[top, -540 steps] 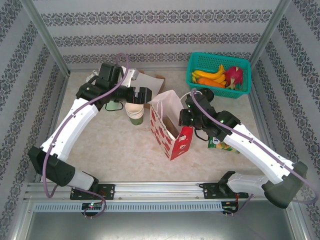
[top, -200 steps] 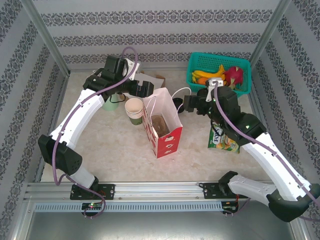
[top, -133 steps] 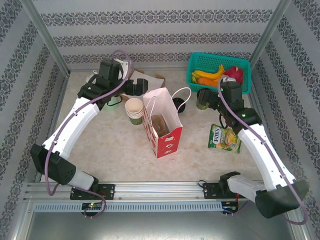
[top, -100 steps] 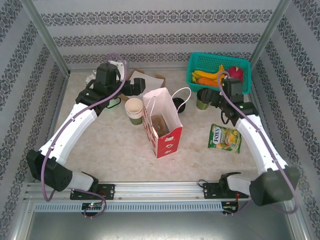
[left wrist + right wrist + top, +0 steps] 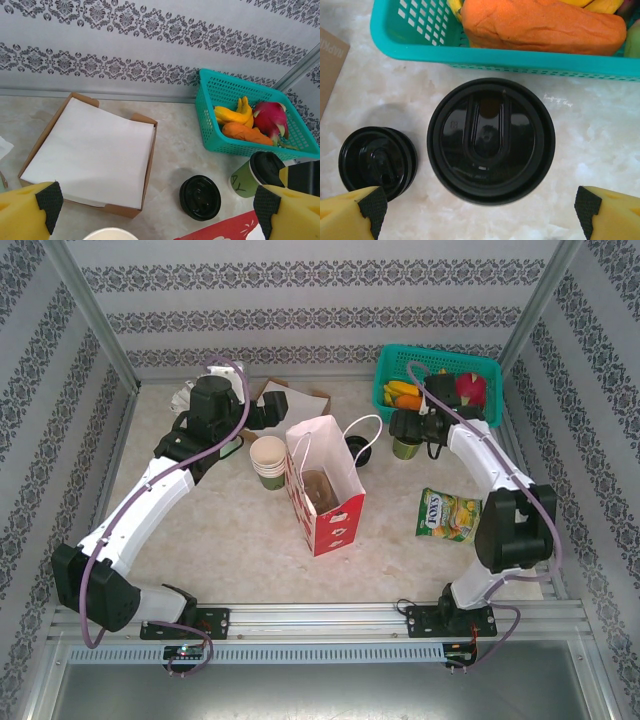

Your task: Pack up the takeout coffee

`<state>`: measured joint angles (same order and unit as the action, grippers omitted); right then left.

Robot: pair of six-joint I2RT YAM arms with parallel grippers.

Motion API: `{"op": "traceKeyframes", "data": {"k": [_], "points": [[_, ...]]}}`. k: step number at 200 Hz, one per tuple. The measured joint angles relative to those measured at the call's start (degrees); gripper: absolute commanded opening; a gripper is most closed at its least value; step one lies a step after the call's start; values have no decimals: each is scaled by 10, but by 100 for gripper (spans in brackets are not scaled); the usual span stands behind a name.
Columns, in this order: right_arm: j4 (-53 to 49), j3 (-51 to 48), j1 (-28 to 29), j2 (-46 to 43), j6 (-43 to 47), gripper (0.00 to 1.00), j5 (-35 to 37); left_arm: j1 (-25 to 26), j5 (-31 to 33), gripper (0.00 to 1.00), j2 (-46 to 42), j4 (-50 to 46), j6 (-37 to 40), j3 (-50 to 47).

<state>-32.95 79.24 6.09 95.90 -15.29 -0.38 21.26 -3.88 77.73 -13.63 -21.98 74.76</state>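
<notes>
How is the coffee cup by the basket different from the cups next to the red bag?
The cup by the basket wears a black lid; the cups beside the red bag are open, cream inside. The lidded cup stands alone; the open cups are nested in a stack. The lidded cup is right of the bag, at the open right end effector; the stack is left. Both stand upright on the table.

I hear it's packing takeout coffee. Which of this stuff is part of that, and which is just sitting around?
Part of the job: lidded cup, loose black lid, stack of open cups, red bag (probably the packing).
Just lying about: teal fruit basket, snack packet, boxed napkins.
</notes>
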Motion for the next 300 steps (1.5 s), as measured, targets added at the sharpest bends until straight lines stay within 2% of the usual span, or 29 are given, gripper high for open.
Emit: {"op": "traceKeyframes", "data": {"k": [84, 160, 180, 235, 300], "points": [[-42, 68, -16, 84, -2, 98, 8, 0, 12, 100, 0, 10, 7, 0], [-41, 88, -44, 125, -4, 98, -64, 0, 12, 100, 1, 13, 7, 0], [-40, 88, -49, 126, -4, 95, -77, 0, 12, 100, 1, 13, 7, 0], [-34, 85, -49, 126, 3, 80, -96, 0, 12, 100, 1, 13, 7, 0], [-5, 13, -47, 73, 0, 78, -115, 0, 12, 99, 1, 13, 7, 0]]}}
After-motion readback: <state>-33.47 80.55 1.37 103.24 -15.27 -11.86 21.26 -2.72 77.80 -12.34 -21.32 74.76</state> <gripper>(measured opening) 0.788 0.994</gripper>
